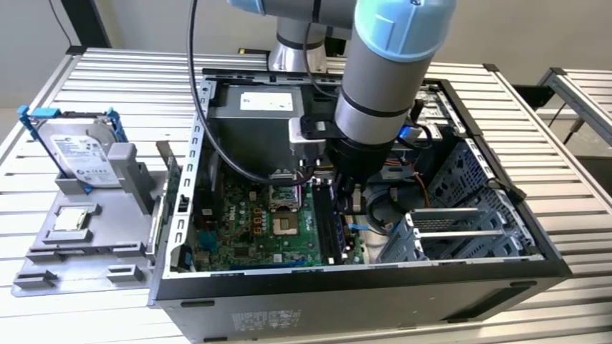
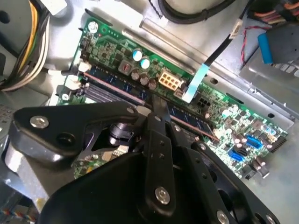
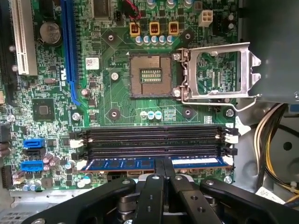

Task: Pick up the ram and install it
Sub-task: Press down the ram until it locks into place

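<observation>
While the arm reaches down into the open computer case, its gripper stands over the motherboard with both fingers pressed together on the top edge of the ram. The ram, a blue stick, sits in the memory slot nearest the gripper, beside three empty black slots and close to the open processor socket. At the exterior view's left, a grey tray holds the blue-framed hard drive outside the case.
</observation>
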`<state>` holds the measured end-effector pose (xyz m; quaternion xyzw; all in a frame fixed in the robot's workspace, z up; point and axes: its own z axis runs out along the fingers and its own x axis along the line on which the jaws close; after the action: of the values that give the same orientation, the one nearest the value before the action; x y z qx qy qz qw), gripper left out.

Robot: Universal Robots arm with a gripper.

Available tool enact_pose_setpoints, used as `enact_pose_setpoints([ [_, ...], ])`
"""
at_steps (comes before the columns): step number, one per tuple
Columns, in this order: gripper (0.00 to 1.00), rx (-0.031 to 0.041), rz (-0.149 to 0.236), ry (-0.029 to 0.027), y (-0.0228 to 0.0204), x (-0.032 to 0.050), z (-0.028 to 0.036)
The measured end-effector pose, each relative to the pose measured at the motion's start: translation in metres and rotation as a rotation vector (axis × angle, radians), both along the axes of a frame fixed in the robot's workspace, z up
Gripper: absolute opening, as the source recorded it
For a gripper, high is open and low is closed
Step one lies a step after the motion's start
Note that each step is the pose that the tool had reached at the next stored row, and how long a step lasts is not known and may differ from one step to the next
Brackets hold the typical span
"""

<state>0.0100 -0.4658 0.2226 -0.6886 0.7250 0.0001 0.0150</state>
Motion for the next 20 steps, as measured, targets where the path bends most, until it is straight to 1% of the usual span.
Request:
enact_pose_setpoints([
  [1,0.00,-0.0010,0.000,0.0004,-0.0001,0.0000,0.0042],
  [2,0.00,-0.0026,0.000,0.0009,-0.0005,-0.0001,0.0072],
  [4,0.00,-0.0028,0.000,0.0009,-0.0005,-0.0001,0.0123],
  [10,0.00,-0.0032,0.000,0.0010,-0.0005,-0.0001,0.0384],
  [12,0.00,-0.0030,0.000,0.0010,-0.0005,-0.0001,0.0462],
  [20,0.00,-0.0033,0.000,0.0011,-0.0006,-0.0001,0.0827],
])
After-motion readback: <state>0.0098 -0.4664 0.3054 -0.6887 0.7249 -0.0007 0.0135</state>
